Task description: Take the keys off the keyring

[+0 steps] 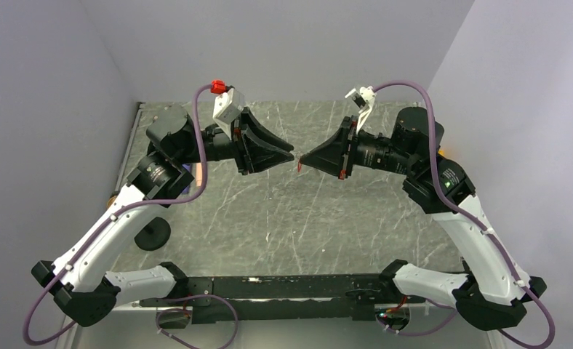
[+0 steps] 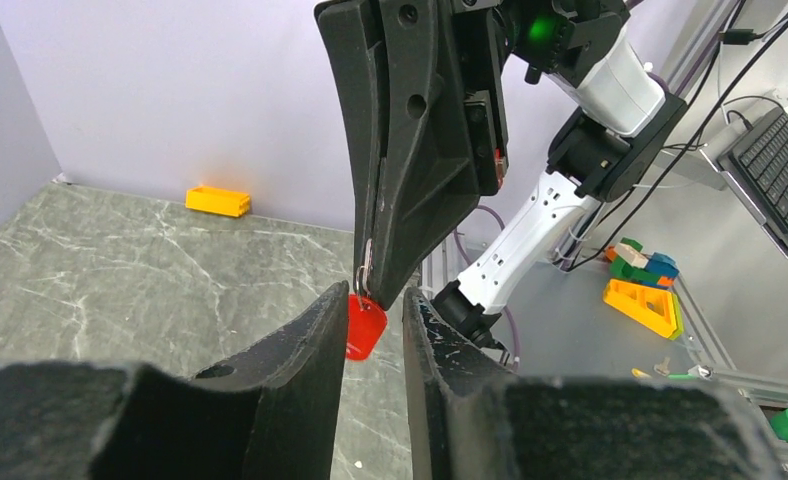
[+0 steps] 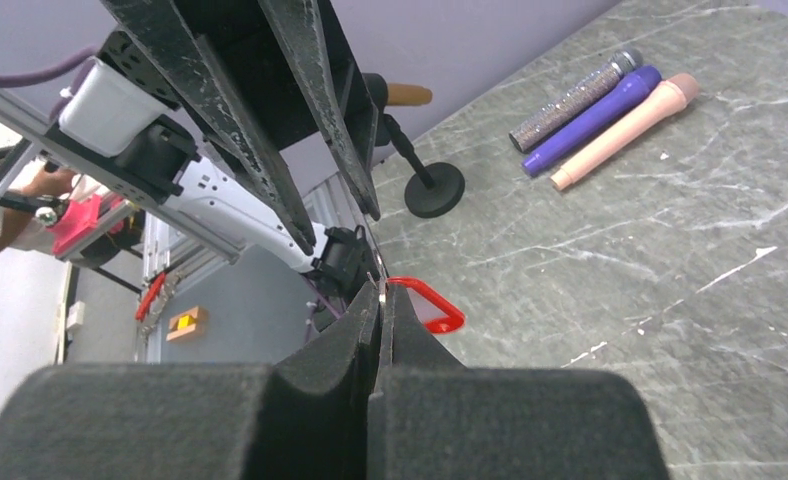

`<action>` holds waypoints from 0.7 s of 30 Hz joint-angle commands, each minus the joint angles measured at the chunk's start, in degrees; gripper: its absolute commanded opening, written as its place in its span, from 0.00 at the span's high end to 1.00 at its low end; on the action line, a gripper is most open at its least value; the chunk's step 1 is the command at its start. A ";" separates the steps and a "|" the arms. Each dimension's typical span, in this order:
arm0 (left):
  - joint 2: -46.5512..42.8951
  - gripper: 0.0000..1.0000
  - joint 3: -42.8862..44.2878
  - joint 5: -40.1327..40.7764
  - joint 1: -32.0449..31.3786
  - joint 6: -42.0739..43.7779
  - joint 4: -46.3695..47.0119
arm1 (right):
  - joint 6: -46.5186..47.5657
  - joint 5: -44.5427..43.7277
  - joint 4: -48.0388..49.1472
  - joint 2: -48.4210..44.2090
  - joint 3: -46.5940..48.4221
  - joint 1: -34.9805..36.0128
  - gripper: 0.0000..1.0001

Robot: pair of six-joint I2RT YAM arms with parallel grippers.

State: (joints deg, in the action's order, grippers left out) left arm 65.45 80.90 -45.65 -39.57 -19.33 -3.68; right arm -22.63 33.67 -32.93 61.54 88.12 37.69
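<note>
The keyring shows as a small red plastic tag point(image 2: 365, 325) hanging from a thin metal ring point(image 2: 366, 262). My right gripper point(image 3: 381, 290) is shut on the ring, with the tag point(image 3: 427, 305) sticking out past its tips. My left gripper point(image 2: 376, 293) is open, its two fingertips just short of the tag and the right gripper's tips. In the top view both grippers meet tip to tip above the table's middle, left point(image 1: 291, 154) and right point(image 1: 303, 161), with the tag point(image 1: 298, 166) between them. I see no separate key.
A yellow-orange box point(image 2: 218, 201) lies by the right wall. Three microphones, glittery silver point(image 3: 575, 100), purple point(image 3: 595, 118) and pink point(image 3: 625, 130), lie on the marble table point(image 1: 283, 218). A black round-based stand point(image 1: 153, 234) stands at the left edge. Coloured blocks point(image 2: 642, 290) lie off the table.
</note>
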 commanded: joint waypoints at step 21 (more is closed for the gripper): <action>0.95 0.79 -0.71 -4.06 -0.24 -10.26 12.45 | -3.20 2.99 7.91 -2.02 0.50 0.45 1.00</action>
State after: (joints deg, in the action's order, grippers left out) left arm 66.28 80.77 -46.78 -39.57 -26.13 2.76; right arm -25.34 36.14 -28.56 60.31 88.12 37.71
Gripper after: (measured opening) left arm 0.214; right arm 0.020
